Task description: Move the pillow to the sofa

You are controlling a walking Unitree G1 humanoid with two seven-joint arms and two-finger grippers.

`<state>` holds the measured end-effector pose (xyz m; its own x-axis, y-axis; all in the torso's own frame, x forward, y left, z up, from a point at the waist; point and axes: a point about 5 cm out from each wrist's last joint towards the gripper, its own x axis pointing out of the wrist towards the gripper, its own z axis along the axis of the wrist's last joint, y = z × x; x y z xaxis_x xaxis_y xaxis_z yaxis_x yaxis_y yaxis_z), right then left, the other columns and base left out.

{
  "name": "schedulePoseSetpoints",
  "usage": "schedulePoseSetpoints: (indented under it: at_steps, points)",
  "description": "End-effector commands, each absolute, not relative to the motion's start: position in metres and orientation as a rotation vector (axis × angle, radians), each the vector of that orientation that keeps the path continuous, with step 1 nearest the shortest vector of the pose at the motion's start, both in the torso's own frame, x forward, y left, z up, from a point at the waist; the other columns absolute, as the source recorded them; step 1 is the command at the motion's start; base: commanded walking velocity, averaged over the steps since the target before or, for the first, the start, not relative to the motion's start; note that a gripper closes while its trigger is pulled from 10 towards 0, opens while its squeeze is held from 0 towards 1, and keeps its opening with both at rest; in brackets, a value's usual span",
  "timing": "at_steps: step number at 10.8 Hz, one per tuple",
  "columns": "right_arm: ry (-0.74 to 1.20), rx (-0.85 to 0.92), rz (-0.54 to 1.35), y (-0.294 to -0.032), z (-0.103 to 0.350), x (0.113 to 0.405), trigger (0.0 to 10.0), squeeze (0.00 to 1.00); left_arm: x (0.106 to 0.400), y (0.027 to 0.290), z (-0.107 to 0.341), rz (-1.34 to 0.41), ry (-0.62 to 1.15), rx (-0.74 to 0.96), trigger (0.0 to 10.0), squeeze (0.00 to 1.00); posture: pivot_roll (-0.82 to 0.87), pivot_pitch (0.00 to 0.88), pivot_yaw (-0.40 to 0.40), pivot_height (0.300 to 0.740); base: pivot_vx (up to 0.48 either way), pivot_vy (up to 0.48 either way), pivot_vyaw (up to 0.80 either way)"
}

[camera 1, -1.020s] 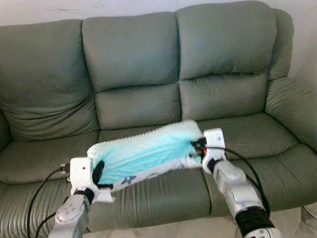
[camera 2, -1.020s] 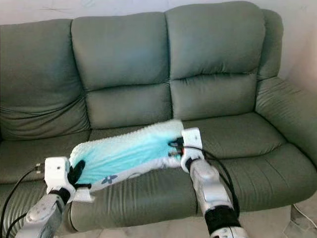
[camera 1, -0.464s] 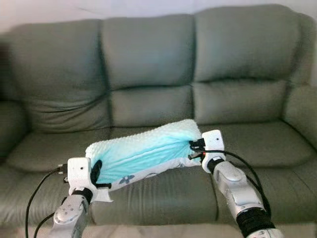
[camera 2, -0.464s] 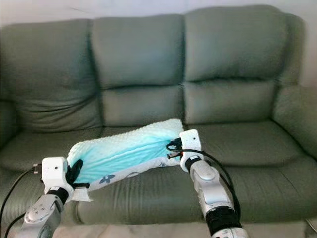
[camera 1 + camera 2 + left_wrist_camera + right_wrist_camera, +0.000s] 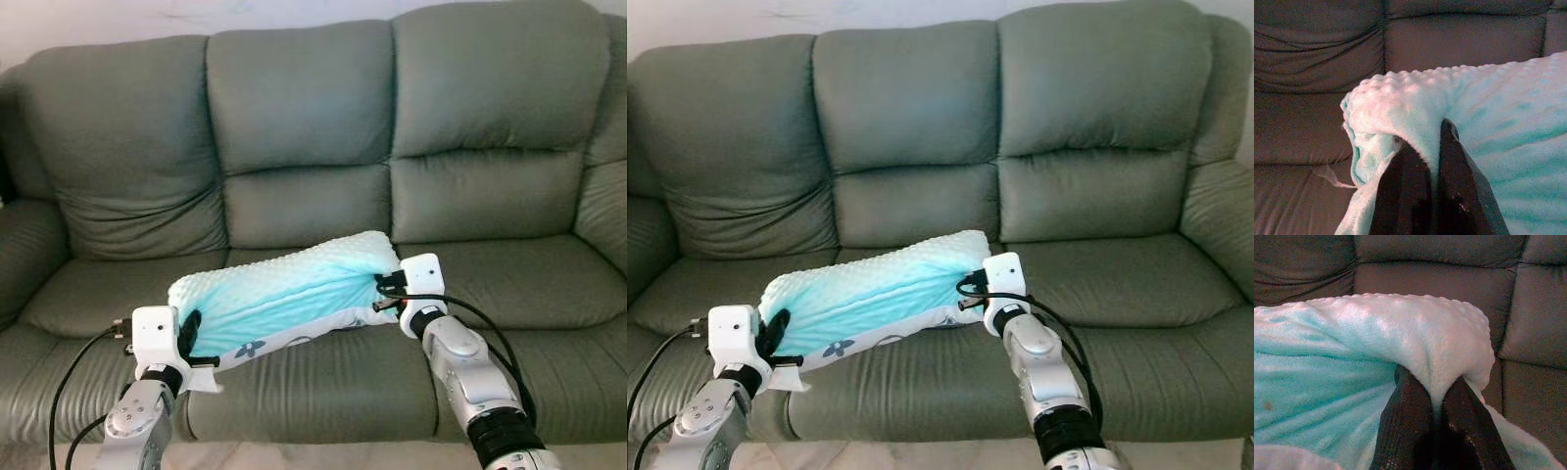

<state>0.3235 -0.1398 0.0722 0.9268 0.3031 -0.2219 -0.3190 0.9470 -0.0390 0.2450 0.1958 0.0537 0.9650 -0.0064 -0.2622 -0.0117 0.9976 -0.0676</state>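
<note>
A long pale-turquoise pillow (image 5: 279, 299) with a dotted fleece cover and a flowered white underside is held up between my two arms, above the front of the grey sofa's (image 5: 304, 127) middle seat. My left gripper (image 5: 189, 334) is shut on its left end, the black fingers (image 5: 1415, 191) pinching a fold of cover. At the other end my right gripper (image 5: 385, 291) is shut on the cover too, its fingers (image 5: 1405, 426) squeezing a ridge of fleece. The pillow sags slightly toward the right gripper.
The three-seat sofa has a left armrest (image 5: 24, 245) and three back cushions. Its middle seat cushion (image 5: 313, 382) lies right under the pillow. Black cables (image 5: 69, 382) hang from both wrists. A strip of pale floor (image 5: 921, 455) runs along the sofa's front.
The camera has swung left, so the sofa's left armrest is now in sight and the sofa sits more centred. Both grippers keep their hold on the pillow, which stays at about the same height.
</note>
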Motion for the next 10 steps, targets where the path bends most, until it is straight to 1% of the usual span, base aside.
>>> schedulePoseSetpoints:
  at_steps: [1,3,8,9,10]
  points:
    - [0.163,-0.07,0.293,-0.1415,0.0837,0.3285,10.0,0.0,0.244,0.2048,0.0581,0.039,0.246,-0.058,10.0,0.0,-0.21,0.0,0.087,0.74,0.0,0.0,0.0]
    - [0.154,-0.075,0.298,-0.14,0.0852,0.3286,10.0,0.0,0.2446,0.204,0.0582,0.025,0.244,-0.061,10.0,0.0,-0.21,0.0,0.088,0.74,0.323,0.0,0.0]
    - [0.156,-0.08,0.308,-0.1402,0.0837,0.3268,10.0,0.0,0.2445,0.2029,0.0563,0.025,0.256,-0.067,10.0,0.0,-0.22,0.0,0.09,0.74,0.413,0.0,0.0]
    - [0.158,-0.082,0.308,-0.1402,0.0834,0.3268,10.0,0.0,0.2447,0.203,0.0559,0.024,0.26,-0.067,10.0,0.0,-0.22,0.0,0.09,0.74,0.296,0.0,0.0]
    - [0.158,-0.082,0.308,-0.1402,0.0835,0.3267,10.0,0.0,0.2452,0.2032,0.056,0.028,0.257,-0.078,10.0,0.0,-0.22,0.0,0.089,0.74,0.0,0.0,0.0]
